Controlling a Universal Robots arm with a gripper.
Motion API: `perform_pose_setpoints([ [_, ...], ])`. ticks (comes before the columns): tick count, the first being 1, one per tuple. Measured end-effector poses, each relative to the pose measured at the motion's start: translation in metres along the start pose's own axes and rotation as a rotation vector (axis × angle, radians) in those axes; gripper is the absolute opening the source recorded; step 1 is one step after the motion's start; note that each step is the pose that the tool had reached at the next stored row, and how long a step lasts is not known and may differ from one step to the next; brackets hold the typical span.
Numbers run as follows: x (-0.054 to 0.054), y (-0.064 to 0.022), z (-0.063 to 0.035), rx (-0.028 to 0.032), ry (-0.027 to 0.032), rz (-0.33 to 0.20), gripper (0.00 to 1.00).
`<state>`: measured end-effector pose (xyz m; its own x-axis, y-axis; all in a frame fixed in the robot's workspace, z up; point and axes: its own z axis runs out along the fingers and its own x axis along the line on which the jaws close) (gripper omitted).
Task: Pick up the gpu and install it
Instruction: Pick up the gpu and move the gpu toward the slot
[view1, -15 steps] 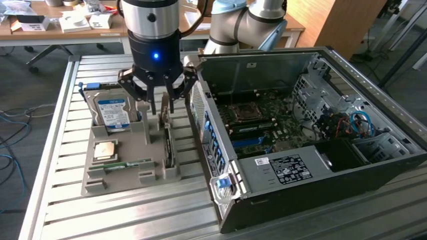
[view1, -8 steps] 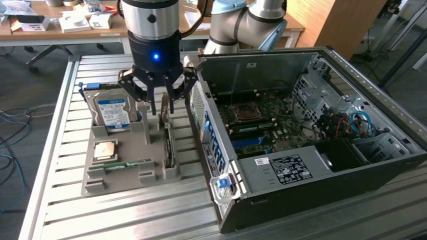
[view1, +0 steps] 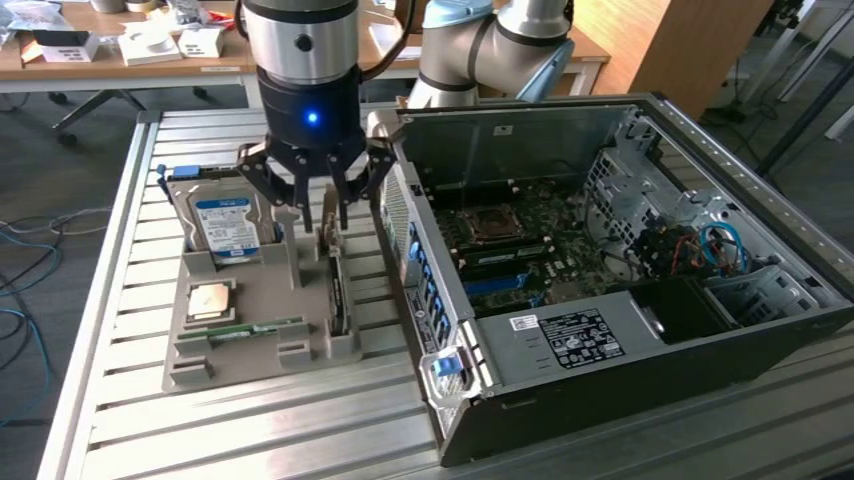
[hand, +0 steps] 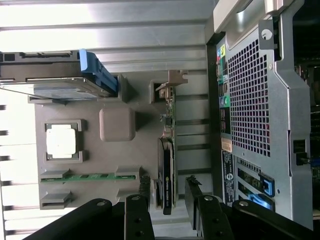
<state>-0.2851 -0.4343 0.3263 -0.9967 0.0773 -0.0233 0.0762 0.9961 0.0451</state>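
The gripper is hanging over the grey tray on the slatted metal table, with its jaws standing released and part open; the graphics card is standing on edge in a slot along the side of the tray nearest the computer case, its silver bracket pointing up toward the gripper. In the wrist view the gripper is straddling the graphics card; one ridged black finger is sitting on each side of it, and a gap is showing between each pad and the board, so nothing is being grasped. The card is showing a black cooler on one face and a green board edge.

The hard drive with its blue-and-white label is leaning upright in the far end of the tray; the square processor chip is lying flat in its pocket; the narrow memory stick is lying near the tray's closer end. The case is lying open just beside the tray, its motherboard facing up.
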Motion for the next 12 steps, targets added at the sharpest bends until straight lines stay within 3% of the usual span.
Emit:
perform_pose_setpoints([
  [12, 0.0001, -0.0003, 0.0057, 0.0000, 0.0001, 0.000, 0.42],
])
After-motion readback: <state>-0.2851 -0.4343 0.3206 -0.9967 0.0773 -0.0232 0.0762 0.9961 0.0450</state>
